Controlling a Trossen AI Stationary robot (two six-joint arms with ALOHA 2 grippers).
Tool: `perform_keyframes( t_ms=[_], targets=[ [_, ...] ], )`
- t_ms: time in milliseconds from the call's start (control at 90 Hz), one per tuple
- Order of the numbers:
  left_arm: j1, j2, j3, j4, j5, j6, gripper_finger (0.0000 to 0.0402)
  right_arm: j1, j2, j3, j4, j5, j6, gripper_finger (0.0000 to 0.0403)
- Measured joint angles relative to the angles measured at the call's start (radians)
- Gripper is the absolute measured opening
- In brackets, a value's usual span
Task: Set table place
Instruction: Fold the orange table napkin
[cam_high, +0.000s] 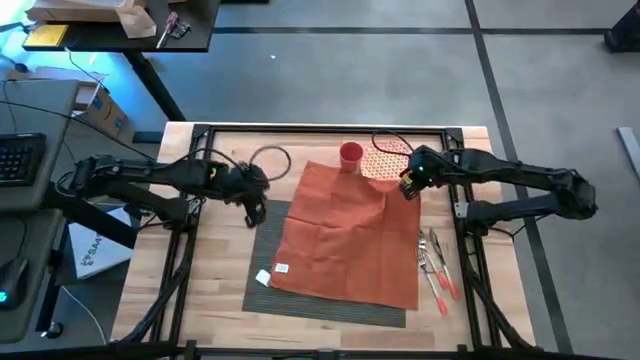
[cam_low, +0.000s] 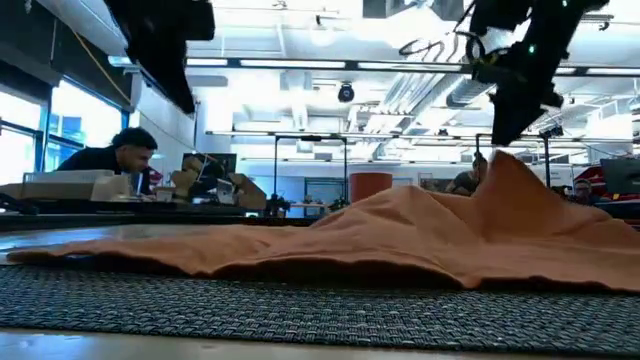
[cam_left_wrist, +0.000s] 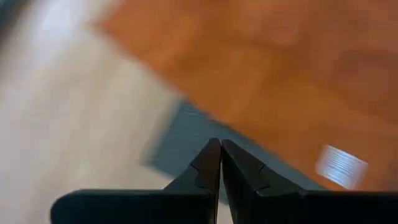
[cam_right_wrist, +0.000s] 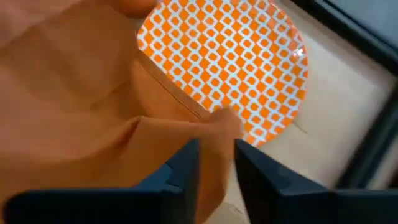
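Orange-red cloth napkin (cam_right_wrist: 93, 93) is being straddled at its far right corner by the right gripper (cam_right_wrist: 214, 158), fingers apart around a raised fold, beside the orange lattice-patterned plate (cam_right_wrist: 236, 59). In the low view the cloth is standing in a peak under that gripper. The left gripper (cam_left_wrist: 221, 162) is being held over the table (cam_high: 210, 290) at the far-left corner of the dark grey placemat (cam_high: 262, 228), fingers pressed together on nothing.

The napkin is being draped across most of the placemat, which is lying mid-table. An orange cup (cam_high: 351, 155) is standing at the napkin's far edge, next to the plate; cutlery (cam_high: 437, 265) is lying just off the placemat's right side.

Risks, as judged: the cup being tipped if the cloth is dragged toward it; the plate being snagged by the fold; a thin pinch slipping; the placemat being shifted along with the napkin.
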Motion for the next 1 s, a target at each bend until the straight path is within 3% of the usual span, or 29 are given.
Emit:
perform_keyframes(
  t_ms=[111, 222, 333, 556, 744, 889, 1000],
  targets=[
    [-0.100, 0.035, 0.000, 0.007, 0.121, 0.026, 0.0000, 0.006, -0.001, 0.087, -0.106, -0.076, 0.045, 0.0172],
    [-0.215, 0.096, 0.000, 0.038, 0.153, 0.034, 0.0000, 0.069, -0.001, 0.121, -0.150, -0.188, 0.124, 0.0198],
    [-0.303, 0.177, -0.010, 0.124, 0.153, 0.036, 0.0004, 0.200, 0.000, 0.118, -0.122, -0.278, 0.226, 0.0203],
    [-0.382, 0.367, -0.026, 0.320, 0.166, 0.062, 0.0069, 0.477, 0.000, 0.061, 0.006, -0.216, 0.465, 0.0193],
    [-0.400, 0.517, -0.024, 0.380, 0.165, 0.085, 0.0126, 0.587, 0.000, 0.050, 0.017, -0.186, 0.575, 0.0184],
    [-0.399, 0.597, -0.020, 0.365, 0.177, 0.081, 0.0122, 0.631, 0.000, 0.050, 0.020, -0.185, 0.589, 0.0183],
    [-0.398, 0.620, -0.016, 0.337, 0.180, 0.059, 0.0083, 0.654, 0.000, 0.050, 0.020, -0.185, 0.602, 0.0183]
  ],
)
